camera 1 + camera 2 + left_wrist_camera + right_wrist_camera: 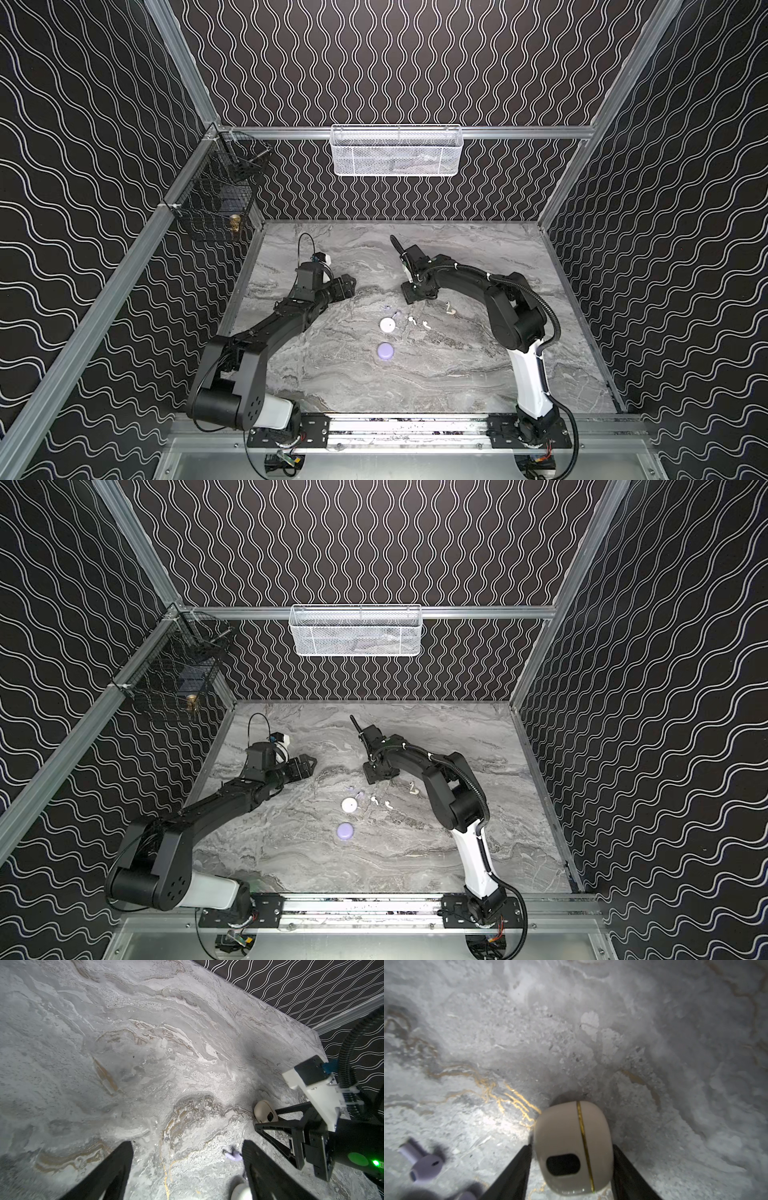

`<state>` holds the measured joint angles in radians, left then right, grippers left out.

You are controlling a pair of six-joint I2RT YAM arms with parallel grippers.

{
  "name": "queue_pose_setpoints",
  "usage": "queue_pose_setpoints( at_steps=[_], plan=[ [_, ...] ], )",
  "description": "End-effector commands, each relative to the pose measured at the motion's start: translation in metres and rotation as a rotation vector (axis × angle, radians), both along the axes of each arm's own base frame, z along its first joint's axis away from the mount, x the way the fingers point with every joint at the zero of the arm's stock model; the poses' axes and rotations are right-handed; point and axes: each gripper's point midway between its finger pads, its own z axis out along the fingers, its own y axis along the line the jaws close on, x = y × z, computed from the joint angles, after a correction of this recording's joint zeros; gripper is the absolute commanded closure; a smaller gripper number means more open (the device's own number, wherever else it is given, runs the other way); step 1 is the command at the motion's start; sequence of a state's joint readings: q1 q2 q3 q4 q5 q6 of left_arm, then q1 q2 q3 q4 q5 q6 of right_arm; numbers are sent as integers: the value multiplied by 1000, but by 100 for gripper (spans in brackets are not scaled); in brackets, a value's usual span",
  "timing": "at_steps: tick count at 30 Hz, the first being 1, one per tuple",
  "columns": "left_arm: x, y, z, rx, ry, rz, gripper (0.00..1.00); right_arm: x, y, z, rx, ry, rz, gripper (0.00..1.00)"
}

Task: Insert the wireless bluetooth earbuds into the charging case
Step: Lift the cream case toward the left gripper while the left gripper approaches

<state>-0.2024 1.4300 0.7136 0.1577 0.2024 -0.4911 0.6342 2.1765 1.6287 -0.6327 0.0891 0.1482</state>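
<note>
Right gripper (572, 1146) half closed, fingers pressing both sides of cream charging case (564, 1126), case on edge. Lavender earbud (423, 1164) lies just beside gripper, outside jaws. White earbuds (411, 319) near. Left gripper (188, 1142) wide open, empty.

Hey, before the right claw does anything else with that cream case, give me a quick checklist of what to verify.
1. Cream case sits inside the right claw: ok.
2. Firm contact on both sides of the case: cannot tell.
3. Case lid open to take earbuds: not ok, its gold seam is shut.
4. Left claw open and empty: ok.
5. Lavender earbud lying apart from the case: ok.
</note>
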Motion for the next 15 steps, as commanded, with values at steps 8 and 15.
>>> queue_pose_setpoints(
  at_steps=[8,15],
  plan=[
    [1,-4,5,-6,-19,-26,14,0,-8,-6,-65,3,-7,41],
    [0,-6,6,-9,-21,-34,14,1,-8,-10,-75,8,-5,44]
  ],
)
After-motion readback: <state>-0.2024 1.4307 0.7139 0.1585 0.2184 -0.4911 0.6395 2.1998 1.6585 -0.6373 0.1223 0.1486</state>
